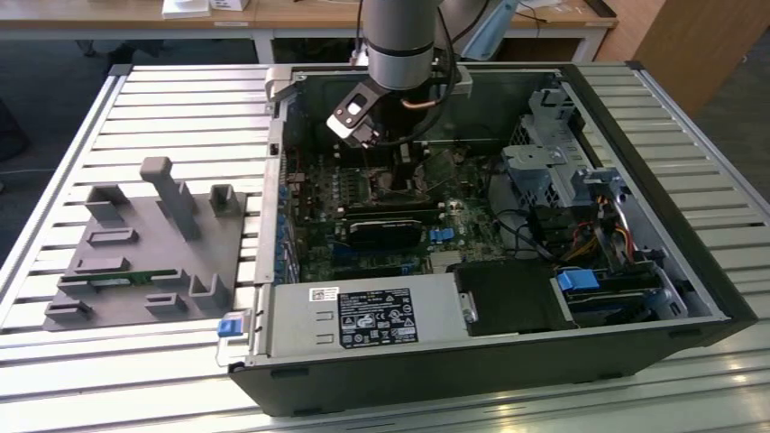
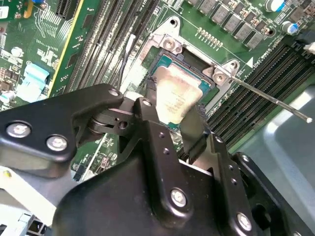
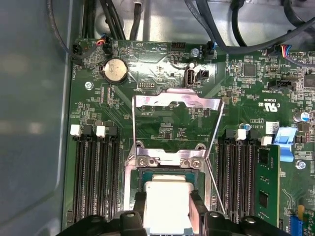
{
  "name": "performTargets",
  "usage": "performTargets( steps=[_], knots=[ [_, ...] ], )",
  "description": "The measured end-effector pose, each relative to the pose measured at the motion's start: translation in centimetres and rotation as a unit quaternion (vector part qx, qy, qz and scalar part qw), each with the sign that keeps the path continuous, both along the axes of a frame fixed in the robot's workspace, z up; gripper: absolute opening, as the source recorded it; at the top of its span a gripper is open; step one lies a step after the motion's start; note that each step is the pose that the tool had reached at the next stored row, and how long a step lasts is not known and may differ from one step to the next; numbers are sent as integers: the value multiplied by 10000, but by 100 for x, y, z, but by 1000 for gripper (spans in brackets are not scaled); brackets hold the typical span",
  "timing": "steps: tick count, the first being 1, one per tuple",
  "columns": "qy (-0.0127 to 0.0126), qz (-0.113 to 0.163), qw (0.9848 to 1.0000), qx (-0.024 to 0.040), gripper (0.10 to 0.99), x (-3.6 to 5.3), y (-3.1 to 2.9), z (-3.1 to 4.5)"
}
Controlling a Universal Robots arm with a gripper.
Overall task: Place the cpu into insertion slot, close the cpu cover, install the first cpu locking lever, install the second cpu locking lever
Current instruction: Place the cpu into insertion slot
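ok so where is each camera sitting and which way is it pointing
Exterior view: off the arm, above the open computer case, looking down into it; the arm reaches in.
Second wrist view: on the arm, looking past its black jaws to the cpu between them.
First wrist view: on the arm, facing the motherboard and the open cpu cover; jaw tips show.
Shared: both wrist views show the jaws open around the cpu.

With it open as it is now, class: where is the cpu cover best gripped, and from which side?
Probably the free cross-bar of the cpu cover, the edge farthest from its hinge. The cover is swung open and that bar is a thin, bare strip, so come from above, pinching across its thickness.
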State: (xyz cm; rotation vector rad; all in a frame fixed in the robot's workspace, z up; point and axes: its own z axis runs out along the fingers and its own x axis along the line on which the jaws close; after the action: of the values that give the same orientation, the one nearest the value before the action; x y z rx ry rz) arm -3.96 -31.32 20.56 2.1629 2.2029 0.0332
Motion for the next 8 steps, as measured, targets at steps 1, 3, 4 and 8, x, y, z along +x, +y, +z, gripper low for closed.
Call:
performTargets(
  steps=[1, 3, 4, 8],
  knots=[
    [0, -1, 10000, 0, 471, 0, -1, 1],
    [1, 0, 10000, 0, 392, 1, -8, 1],
    [5, 0, 10000, 0, 392, 3, -9, 1],
    [20, 0, 10000, -1, 216, 8, -11, 2]
  ],
)
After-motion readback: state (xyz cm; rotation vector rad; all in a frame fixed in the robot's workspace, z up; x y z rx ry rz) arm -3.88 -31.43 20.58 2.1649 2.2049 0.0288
